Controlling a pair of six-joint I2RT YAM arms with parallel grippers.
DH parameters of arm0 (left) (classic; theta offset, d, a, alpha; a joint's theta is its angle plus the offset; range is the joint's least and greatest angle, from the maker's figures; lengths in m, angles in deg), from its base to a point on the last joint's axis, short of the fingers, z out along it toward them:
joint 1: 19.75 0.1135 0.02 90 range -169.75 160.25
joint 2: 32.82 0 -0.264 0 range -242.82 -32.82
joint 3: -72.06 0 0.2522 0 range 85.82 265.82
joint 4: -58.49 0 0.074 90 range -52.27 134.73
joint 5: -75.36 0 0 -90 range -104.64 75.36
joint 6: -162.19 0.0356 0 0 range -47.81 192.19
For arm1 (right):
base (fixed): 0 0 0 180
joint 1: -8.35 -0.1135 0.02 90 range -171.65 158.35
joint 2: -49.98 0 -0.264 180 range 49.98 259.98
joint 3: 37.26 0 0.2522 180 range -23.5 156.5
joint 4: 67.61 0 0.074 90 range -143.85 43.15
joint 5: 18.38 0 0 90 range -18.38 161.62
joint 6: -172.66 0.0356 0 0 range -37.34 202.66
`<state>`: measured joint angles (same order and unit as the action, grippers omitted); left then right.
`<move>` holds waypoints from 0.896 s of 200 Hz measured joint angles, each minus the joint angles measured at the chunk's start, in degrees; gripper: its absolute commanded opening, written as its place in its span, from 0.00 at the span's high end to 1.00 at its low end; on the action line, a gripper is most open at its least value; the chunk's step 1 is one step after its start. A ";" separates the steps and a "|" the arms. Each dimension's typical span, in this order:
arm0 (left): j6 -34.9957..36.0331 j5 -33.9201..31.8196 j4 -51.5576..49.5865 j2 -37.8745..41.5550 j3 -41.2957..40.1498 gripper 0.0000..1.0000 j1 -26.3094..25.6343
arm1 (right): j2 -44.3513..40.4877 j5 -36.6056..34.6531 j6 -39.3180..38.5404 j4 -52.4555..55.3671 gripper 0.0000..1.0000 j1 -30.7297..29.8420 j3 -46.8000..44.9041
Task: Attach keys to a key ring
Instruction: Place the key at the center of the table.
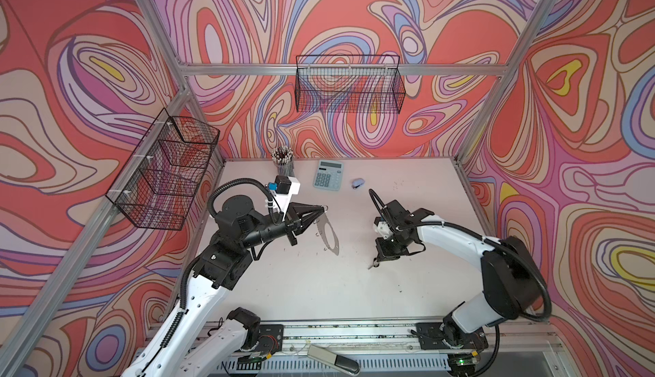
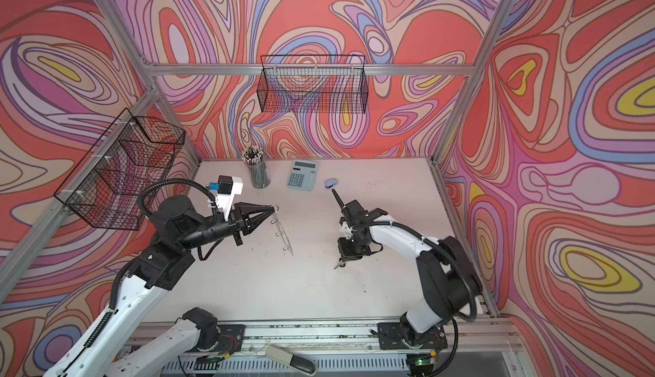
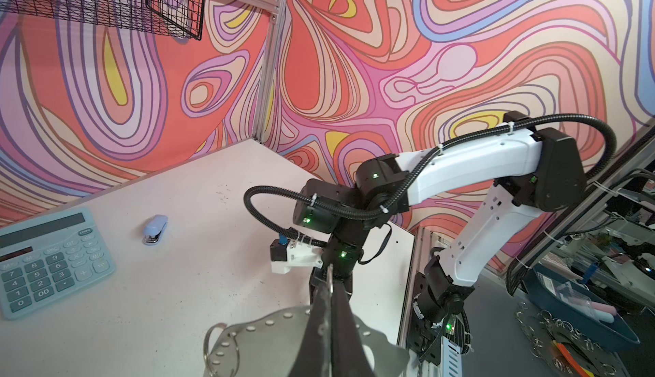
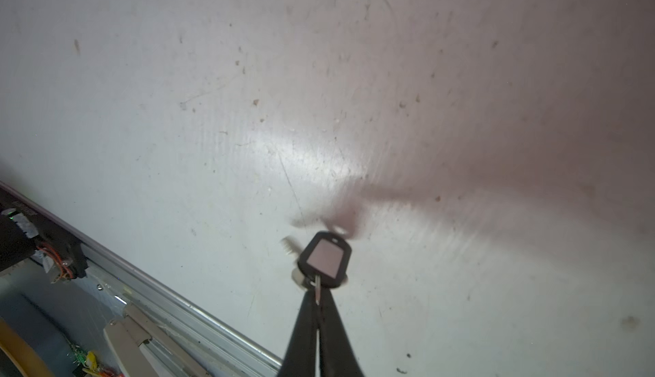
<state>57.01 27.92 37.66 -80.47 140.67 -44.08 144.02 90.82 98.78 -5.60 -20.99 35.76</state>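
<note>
Pink-white laminate, scuffed and speckled, covers the bench [image 1: 319, 297] in both top views, boxed in by swirl-patterned walls [image 1: 71, 74] of red, lilac and yellow and an aluminium frame [image 1: 290, 69]. Left of centre, the left hand [image 1: 323, 209] is pinched fully closed on the upper end of the key ring [image 2: 283, 236], a flat oval band with a dotted rim and silver wire loops. It hangs clear of the bench, apparently held out so a loop can be reached. Right of centre, well apart, the right hand [image 1: 373, 264] points down, closed on the keys [image 1: 371, 267], one small silver key joined to a black oblong tag. At upper centre stand a clear cup of pencils [image 1: 283, 166], a pale-blue calculator [image 1: 328, 175] and a small blue stapler [image 1: 358, 183]; black wire baskets [image 1: 349, 84] hang on the walls.

From the left wrist, the key ring [image 3: 262, 336] reads silvery grey at bottom centre beneath the shut fingers [image 3: 320, 322], one wire loop at its lower left.

From the right wrist, the tag's pale window shows at lower centre just past the closed fingertips [image 4: 304, 322], the key blurred beside it. Their shadow falls apart from them, suggesting they hang above the bench. Nothing is joined yet.
</note>
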 measured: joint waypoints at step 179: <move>-0.07 0.31 0.31 0.11 -1.40 1.00 0.37 | 2.99 -13.97 9.77 -32.06 0.88 -5.60 -8.50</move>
<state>56.95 28.23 37.97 -80.37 139.27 -43.71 147.01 76.85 108.55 -37.66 -26.59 27.26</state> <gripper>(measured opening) 0.047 0.063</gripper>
